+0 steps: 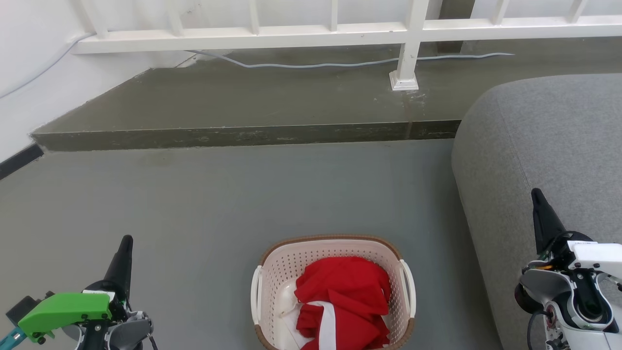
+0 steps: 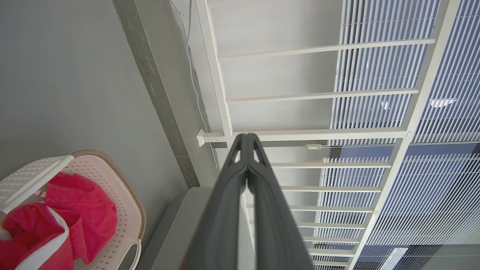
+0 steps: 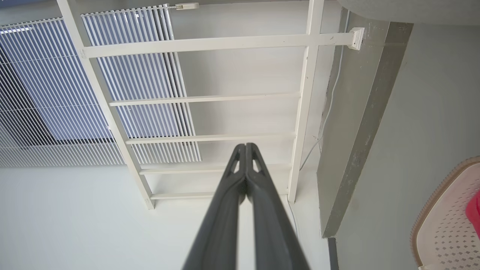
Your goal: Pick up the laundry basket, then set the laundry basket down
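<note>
— How does the basket look?
— Cream, full of holes, brown rim, red cloth inside. It sits on the grey floor before me.
— Around it?
— A grey sofa near its right. My left gripper and right gripper are pressed together, empty.

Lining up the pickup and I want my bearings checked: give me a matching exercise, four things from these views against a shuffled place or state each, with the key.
1. laundry basket
2. red cloth
3. left gripper
4. grey sofa

A. fingers shut, holding nothing
B. at the right of the head view
C. standing on the floor, ungripped
D. heaped inside the laundry basket

Pairs: 1-C, 2-D, 3-A, 4-B
</note>
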